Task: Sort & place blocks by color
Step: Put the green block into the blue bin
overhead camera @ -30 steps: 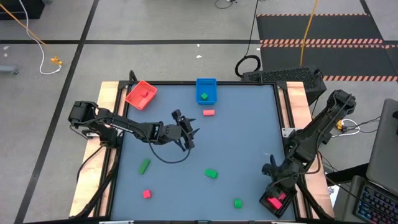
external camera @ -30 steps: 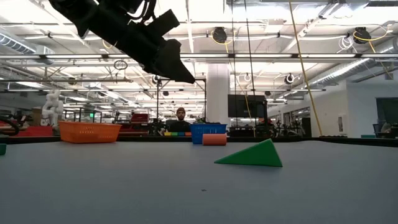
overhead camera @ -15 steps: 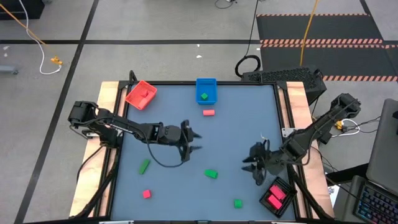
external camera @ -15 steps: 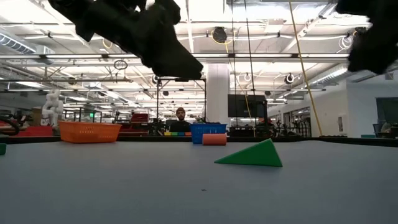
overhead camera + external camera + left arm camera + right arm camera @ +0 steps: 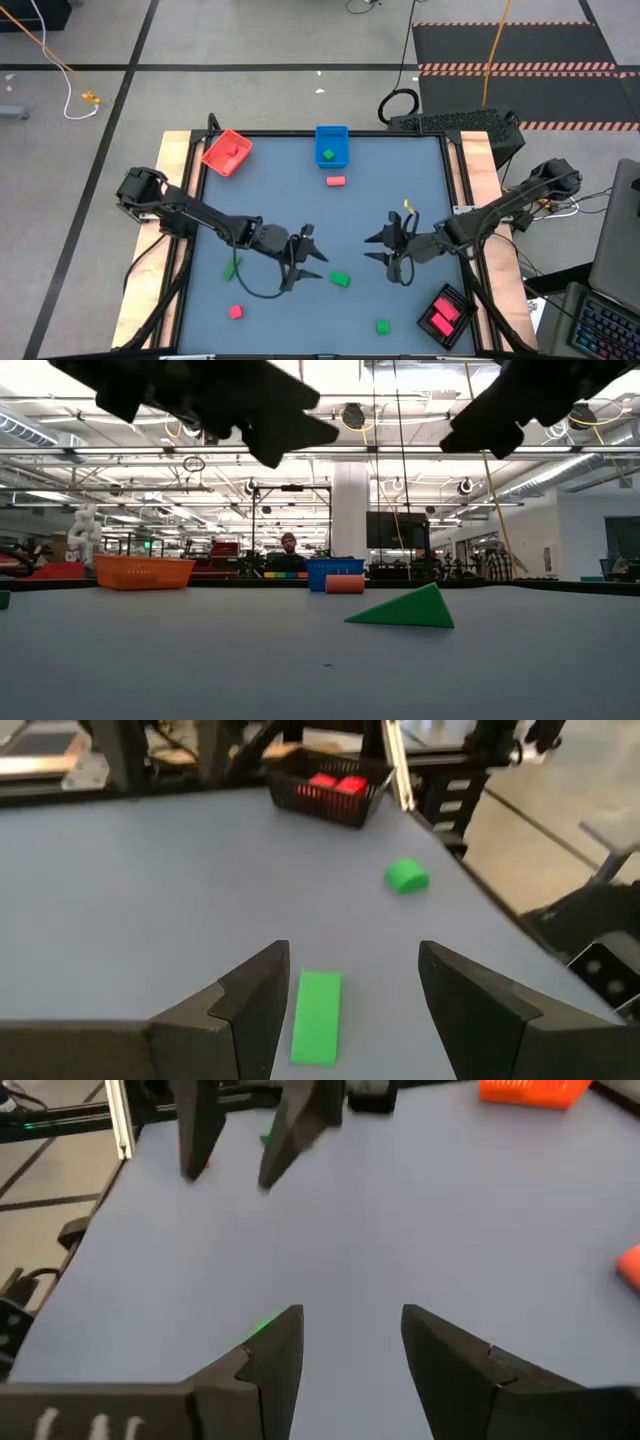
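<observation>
Green bar (image 5: 340, 280) on the grey table (image 5: 400, 190) is the piece the next move turns on, by my reading. My left gripper (image 5: 306, 263) hangs above the table just to the left of it in the high view, fingers spread wide, nothing held. In the left wrist view the bar (image 5: 317, 1017) lies on the mat between my 2 fingers (image 5: 245, 1010), nearer one of them than the other. Its long axis runs along my line of sight, parallel to the fingers, so a close would take it across the short side. Judgement: a small shift to centre, then a descent.

My right gripper (image 5: 388, 252) sits right of the bar, also open and empty, pointing toward the left arm. It is slightly farther from the bar than the left gripper, so the left arm is the better candidate.

Other pieces:
- 1 green bar (image 5: 232, 267) near the left edge
- 1 red cube (image 5: 236, 312) near the front
- 1 green block (image 5: 382, 326) near the front
- 1 red block (image 5: 335, 181) near the blue tray (image 5: 331, 146)
</observation>
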Robot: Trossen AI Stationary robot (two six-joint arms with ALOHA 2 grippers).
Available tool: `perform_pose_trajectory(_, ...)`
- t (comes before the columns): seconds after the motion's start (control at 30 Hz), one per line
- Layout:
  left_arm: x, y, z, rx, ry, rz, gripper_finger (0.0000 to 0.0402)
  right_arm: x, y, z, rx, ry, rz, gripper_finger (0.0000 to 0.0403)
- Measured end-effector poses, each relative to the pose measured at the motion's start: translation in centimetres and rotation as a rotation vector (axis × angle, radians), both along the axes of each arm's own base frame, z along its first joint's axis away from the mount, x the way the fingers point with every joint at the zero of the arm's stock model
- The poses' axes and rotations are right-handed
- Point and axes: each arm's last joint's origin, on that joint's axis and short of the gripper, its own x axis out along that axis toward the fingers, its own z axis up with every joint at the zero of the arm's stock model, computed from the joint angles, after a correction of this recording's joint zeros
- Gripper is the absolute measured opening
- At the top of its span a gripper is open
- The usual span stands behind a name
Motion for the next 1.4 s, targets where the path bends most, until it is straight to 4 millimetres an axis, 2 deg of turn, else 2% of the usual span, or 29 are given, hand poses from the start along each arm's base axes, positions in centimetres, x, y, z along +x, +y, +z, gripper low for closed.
perform_pose_trajectory(0.43, 1.9, -0.1, -4.4, -0.024, 0.014, -0.006, 0.0223, 0.5, -1.1, -0.3, -0.08, 0.007, -0.064, 0.0164)
perform_pose_trajectory(0.83, 3.9, -0.8, -3.1, 0.006, 0.051, -0.036, 0.0223, 0.9, -1.9, -0.1, -0.073, -0.014, -0.097, 0.0164)
perform_pose_trajectory(1.07, 4.1, -0.9, -3.0, 0.028, 0.087, -0.04, 0.0223, 1.0, -1.8, 0.1, -0.063, -0.031, -0.099, 0.0164)
perform_pose_trajectory(1.4, 4.5, 0.9, -3.0, -0.032, 0.101, -0.076, 0.0223, 1.1, -2.4, 0.1, -0.098, -0.028, -0.107, 0.0164)
